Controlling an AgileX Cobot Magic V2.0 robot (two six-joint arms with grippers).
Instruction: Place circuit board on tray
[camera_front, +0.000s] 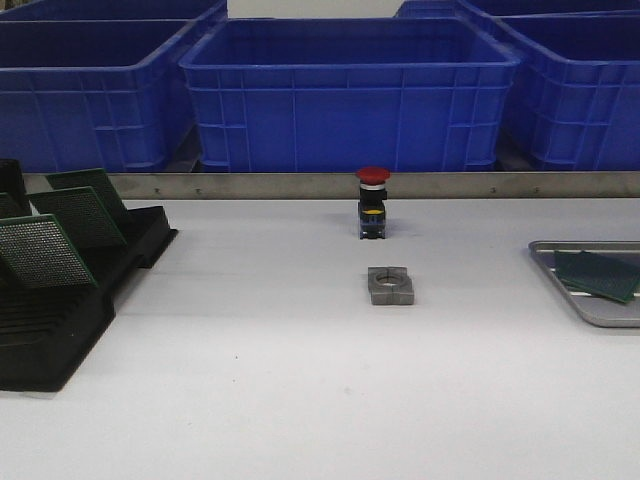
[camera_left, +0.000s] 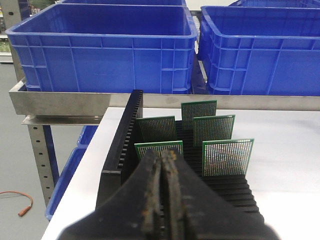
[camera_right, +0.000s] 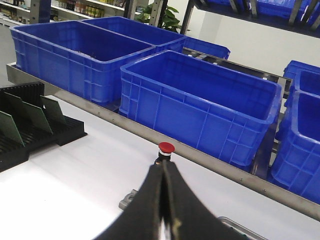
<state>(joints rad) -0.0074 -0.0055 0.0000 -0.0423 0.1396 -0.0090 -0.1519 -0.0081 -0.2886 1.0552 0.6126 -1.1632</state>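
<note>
While both pincers are closed and empty, the left pincer (camera_left: 165, 200) points over the black rack (camera_left: 125, 150).

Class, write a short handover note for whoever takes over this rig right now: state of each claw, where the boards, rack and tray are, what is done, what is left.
Left claw: shut, empty, aimed at the black slotted rack.
Right claw: shut, empty, above the table facing the red push button.
Rack sits at the table's left, with several circuit boards standing in its slots.
Tray sits at the table's right edge, partly out of the front view.
Done: one circuit board lies on the tray.
Left: the boards in the rack, if more are to go.
</note>
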